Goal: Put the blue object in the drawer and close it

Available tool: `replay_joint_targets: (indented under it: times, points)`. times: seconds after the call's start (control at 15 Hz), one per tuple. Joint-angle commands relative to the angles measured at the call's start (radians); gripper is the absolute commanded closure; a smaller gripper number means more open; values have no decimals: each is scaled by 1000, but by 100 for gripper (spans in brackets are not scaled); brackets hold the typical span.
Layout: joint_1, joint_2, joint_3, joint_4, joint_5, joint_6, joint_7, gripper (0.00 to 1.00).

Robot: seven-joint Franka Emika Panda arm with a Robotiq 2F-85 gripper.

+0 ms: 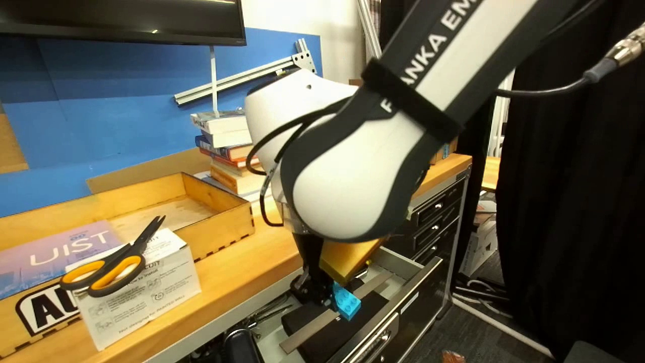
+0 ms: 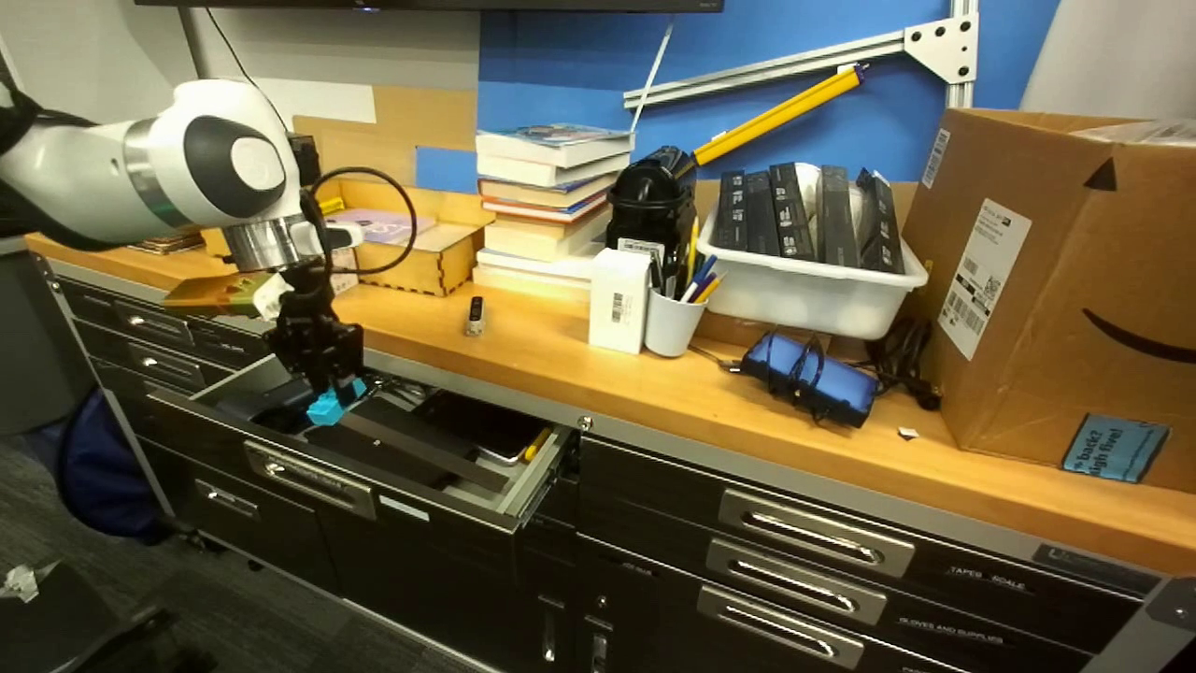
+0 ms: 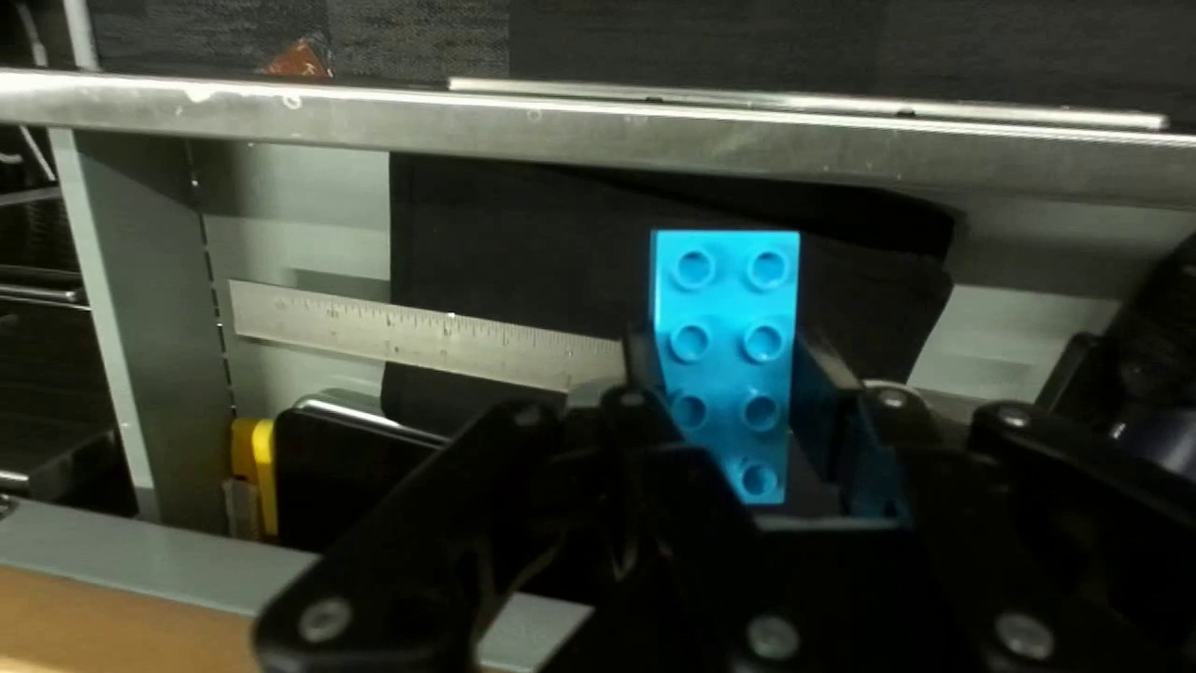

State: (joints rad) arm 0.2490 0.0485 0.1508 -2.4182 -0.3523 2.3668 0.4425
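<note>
Wooden worktop (image 2: 537, 350) above an open drawer (image 3: 374, 121). Over it, the gripper (image 3: 732, 360) points downward, its fingers clasping a studded blue block (image 3: 727, 304) by opposite sides; block contact with the black item (image 3: 523, 248) beneath, crossed by a graduated ruler (image 3: 411, 330), cannot be judged.

All views look down into the drawer (image 3: 598, 140), the wrist view nearest.
</note>
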Motion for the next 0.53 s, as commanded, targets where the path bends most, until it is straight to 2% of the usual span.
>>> replay_joint_targets:
  times: [0.0, 0.07, 0.13, 0.2, 0.27, 0.47]
  points:
    - [9, 23, 20, -12, -141, 49, 172, 87]
    - [16, 41, 23, 2, -177, 43, 217, 87]
    - [20, 53, 24, 10, -207, 39, 255, 56]
    - [24, 55, 28, 16, -213, 25, 265, 36]
    - [28, 55, 31, 18, -207, 8, 261, 29]
    - [11, 5, 44, -15, -81, -30, 120, 6]
